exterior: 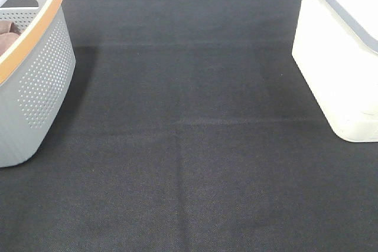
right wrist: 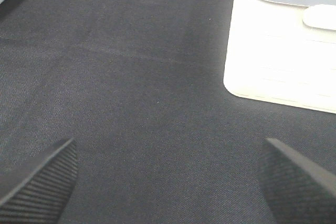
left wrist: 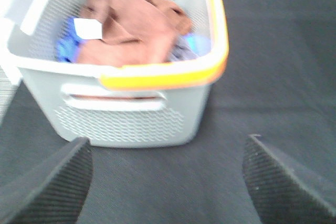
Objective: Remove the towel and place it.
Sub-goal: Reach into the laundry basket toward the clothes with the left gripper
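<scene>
The reddish-brown towel [left wrist: 131, 32] lies bunched inside the grey perforated basket [left wrist: 131, 119] with an orange rim, its small white tag [left wrist: 87, 28] showing at one side. In the exterior high view only a brown sliver of cloth [exterior: 7, 32] shows inside the basket [exterior: 41, 81] at the far left. My left gripper [left wrist: 168, 182] is open and empty, a little short of the basket's handle side. My right gripper [right wrist: 168, 182] is open and empty over the black mat. Neither gripper shows in the exterior high view.
A white bin [exterior: 342, 57] with a grey rim stands at the right; it also shows in the right wrist view [right wrist: 283, 40]. Blue cloth [left wrist: 65, 45] lies under the towel in the basket. A black mat [exterior: 189, 146] covers the table.
</scene>
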Robot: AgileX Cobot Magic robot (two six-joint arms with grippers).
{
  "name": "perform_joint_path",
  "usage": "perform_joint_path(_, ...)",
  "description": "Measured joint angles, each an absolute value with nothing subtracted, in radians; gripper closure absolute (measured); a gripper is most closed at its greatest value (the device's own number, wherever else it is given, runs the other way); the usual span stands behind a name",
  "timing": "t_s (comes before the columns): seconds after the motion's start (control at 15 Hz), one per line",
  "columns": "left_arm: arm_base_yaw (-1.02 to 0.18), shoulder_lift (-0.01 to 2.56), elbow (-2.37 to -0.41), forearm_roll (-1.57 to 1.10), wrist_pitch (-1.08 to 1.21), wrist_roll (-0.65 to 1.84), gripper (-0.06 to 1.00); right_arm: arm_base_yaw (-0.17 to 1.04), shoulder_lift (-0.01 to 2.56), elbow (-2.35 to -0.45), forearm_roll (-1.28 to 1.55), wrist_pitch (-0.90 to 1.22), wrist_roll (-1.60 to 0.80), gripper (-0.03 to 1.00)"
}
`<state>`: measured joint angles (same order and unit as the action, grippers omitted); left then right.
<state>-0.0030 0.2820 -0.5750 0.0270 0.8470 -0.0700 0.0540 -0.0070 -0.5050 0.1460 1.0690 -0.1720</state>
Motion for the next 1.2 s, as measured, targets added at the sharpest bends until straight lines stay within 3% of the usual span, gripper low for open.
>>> perform_joint_path(0.6,-0.003,0.896,-0.914,0.354,0.826,-0.308,0.19,0.054,-0.007,-0.505,0.146,1.069,-0.172,0.09)
perform_joint_path(1.2,0.06,1.615,-1.355,0.382,1.043,-0.287,0.19,0.054,-0.007,-0.505,0.146,1.069,-0.172,0.09)
